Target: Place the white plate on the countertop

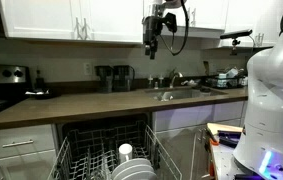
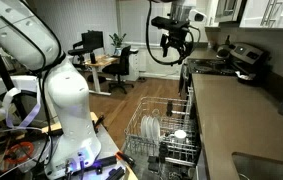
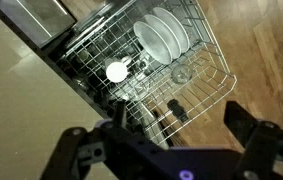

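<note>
Glossy round white plate [image 3: 162, 38], wire rack [image 3: 207, 86]

No legible text, labels, brands, numbers or signs in any view; surfaces too small and blurred for print.

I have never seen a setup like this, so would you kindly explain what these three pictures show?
It is a white robot arm in a kitchen, ending in a pincer. Two pictures come from cameras standing in the room; the third looks down from the arm's wrist. The pincer hangs high, open and empty, above a pulled-out dishwasher rack. Upright in the rack stand white plates, and a small white cup sits upside down. The dark countertop beside holds a steel sink.
</note>
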`<state>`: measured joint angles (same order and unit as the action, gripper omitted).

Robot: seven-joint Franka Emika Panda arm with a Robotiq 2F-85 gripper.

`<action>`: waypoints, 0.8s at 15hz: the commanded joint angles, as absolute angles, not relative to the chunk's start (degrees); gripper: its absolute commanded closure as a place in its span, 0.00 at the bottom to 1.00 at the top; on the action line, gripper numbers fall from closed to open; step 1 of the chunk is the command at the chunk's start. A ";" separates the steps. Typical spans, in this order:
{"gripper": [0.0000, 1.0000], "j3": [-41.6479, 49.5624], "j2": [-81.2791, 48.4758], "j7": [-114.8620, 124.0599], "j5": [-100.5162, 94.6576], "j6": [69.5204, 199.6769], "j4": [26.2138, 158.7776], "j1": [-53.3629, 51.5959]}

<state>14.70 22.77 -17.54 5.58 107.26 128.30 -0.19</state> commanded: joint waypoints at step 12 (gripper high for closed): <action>0.00 13.57 10.37 -24.03 7.34 109.87 124.89 -0.13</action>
